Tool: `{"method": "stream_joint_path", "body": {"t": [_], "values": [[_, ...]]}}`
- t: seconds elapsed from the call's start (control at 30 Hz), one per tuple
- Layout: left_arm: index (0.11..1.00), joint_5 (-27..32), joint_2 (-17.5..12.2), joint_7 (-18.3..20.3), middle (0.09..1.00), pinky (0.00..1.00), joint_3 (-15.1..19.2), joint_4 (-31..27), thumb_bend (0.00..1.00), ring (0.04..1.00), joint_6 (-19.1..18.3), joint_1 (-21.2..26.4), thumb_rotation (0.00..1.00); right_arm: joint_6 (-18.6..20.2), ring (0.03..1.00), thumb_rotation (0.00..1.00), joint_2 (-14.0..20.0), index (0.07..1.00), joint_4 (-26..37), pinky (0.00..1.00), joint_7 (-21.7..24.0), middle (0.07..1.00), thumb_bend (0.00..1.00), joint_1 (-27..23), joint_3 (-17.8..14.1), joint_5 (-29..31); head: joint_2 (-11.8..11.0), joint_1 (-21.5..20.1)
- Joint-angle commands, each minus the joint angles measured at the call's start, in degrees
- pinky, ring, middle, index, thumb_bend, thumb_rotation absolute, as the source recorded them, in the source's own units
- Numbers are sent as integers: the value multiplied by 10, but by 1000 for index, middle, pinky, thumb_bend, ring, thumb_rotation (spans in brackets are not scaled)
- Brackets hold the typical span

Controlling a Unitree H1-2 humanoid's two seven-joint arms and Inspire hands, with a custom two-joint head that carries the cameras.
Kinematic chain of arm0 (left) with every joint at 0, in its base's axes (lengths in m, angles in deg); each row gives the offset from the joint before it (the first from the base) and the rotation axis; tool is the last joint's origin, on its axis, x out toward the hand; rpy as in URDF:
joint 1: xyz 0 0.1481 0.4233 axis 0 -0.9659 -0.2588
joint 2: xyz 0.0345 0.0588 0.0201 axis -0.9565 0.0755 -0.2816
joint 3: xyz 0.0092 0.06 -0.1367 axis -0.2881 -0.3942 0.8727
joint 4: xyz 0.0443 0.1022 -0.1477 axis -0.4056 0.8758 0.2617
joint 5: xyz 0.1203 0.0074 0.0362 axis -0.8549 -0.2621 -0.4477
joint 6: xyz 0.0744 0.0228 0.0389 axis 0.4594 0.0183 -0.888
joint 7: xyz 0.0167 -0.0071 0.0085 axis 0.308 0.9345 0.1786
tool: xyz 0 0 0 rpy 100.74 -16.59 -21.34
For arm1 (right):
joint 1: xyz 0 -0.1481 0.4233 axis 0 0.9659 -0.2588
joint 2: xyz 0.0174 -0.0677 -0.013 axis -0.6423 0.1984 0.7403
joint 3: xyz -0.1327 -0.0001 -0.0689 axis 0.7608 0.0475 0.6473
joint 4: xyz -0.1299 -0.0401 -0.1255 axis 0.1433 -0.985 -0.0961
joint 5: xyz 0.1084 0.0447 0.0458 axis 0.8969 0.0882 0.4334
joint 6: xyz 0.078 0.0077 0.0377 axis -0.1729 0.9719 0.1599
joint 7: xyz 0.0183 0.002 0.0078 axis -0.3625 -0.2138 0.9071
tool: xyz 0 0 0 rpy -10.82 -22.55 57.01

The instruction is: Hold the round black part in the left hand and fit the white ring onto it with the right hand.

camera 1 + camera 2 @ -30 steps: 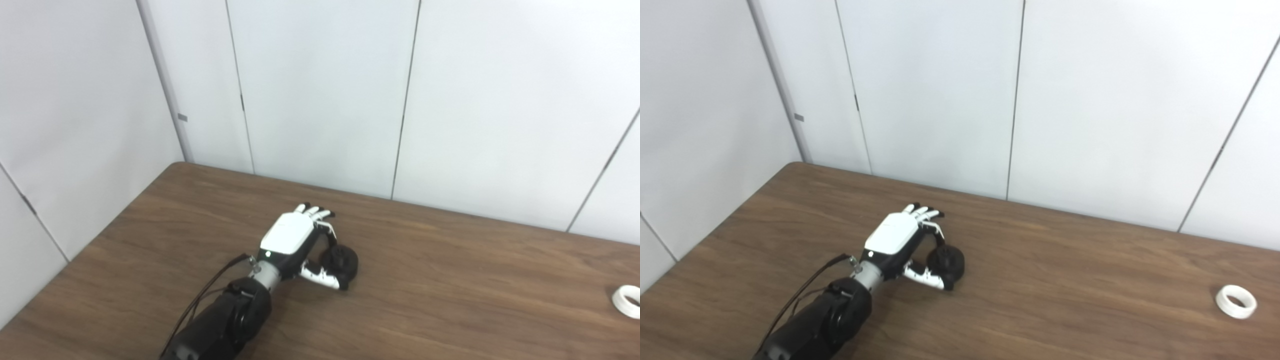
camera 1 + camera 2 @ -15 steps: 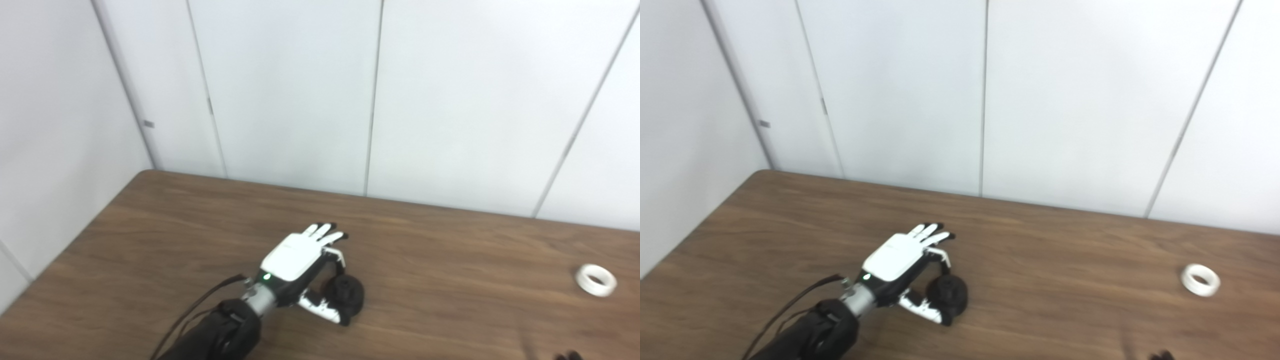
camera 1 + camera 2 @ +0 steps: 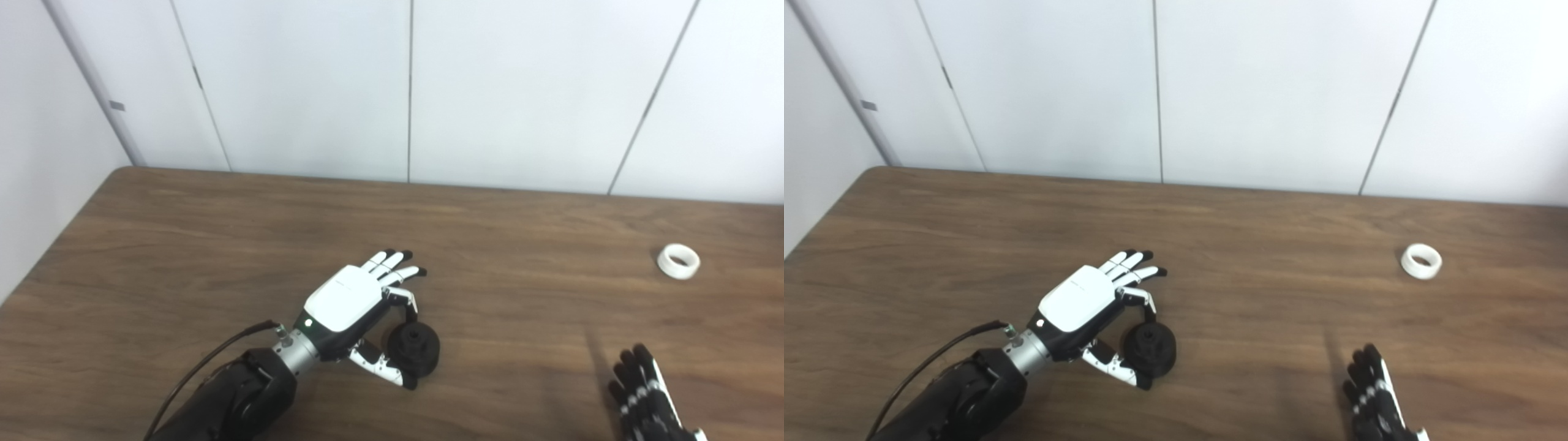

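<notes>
The round black part (image 3: 417,349) rests on the brown table (image 3: 184,245), near the middle front. My left hand (image 3: 345,301) lies over it from the left. Its thumb and one curled finger pinch the part, and the other fingers stretch out flat beyond it. The white ring (image 3: 678,261) lies flat on the table far to the right, well apart from both hands. My right hand (image 3: 1371,392) comes in at the bottom right edge with its dark fingers spread and nothing in it. The ring lies well beyond it, farther back and to the right.
White wall panels (image 3: 410,92) stand right behind the table's far edge and along its left side. The table's left edge (image 3: 55,251) runs diagonally at the left.
The camera has swung right and down, so the whole picture has shifted. My right hand has come up into view at the bottom right. The left hand keeps its hold on the black part.
</notes>
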Motion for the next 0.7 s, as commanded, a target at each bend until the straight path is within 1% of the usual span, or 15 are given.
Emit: {"method": "stream_joint_path", "body": {"t": [0.0, 0.13, 0.2, 0.37, 0.47, 0.6, 0.67], "values": [[478, -15, -9, 18, 912, 1000, -7, -8, 518, 999, 17, -13, 52, -2, 1000, 756, -34, 1000, 25, 1000, -5, 1000, 736, 4, 8, 5, 3, -5], [479, -12, -6, 15, 914, 1000, -5, -7, 519, 1000, 31, -18, 51, -5, 1000, 744, -33, 1000, 30, 1000, -5, 1000, 672, 2, 14, 10, 8, -17], [479, -13, -4, 14, 914, 1000, -5, -5, 519, 999, 38, -20, 51, -7, 1000, 744, -34, 1000, 31, 998, -8, 1000, 665, 1, 16, 8, 9, -22], [478, -12, -1, 4, 909, 1000, -2, 5, 518, 986, 58, -22, 49, -4, 1000, 744, -37, 987, 32, 978, -21, 1000, 678, -2, 19, -7, 11, -33], [478, -16, 1, 3, 913, 1000, 1, 12, 518, 986, 62, -21, 49, -4, 1000, 753, -38, 984, 31, 974, -28, 1000, 704, -4, 22, -19, 10, -37], [478, -12, 3, 2, 914, 1000, 6, 21, 518, 978, 66, -17, 49, -4, 1000, 753, -38, 985, 28, 983, -34, 1000, 744, -7, 25, -20, 8, -46], [478, -7, 4, 1, 912, 1000, 10, 29, 518, 975, 70, -16, 49, -6, 1000, 754, -37, 985, 26, 987, -35, 1000, 742, -8, 25, -19, 7, -48]]}}
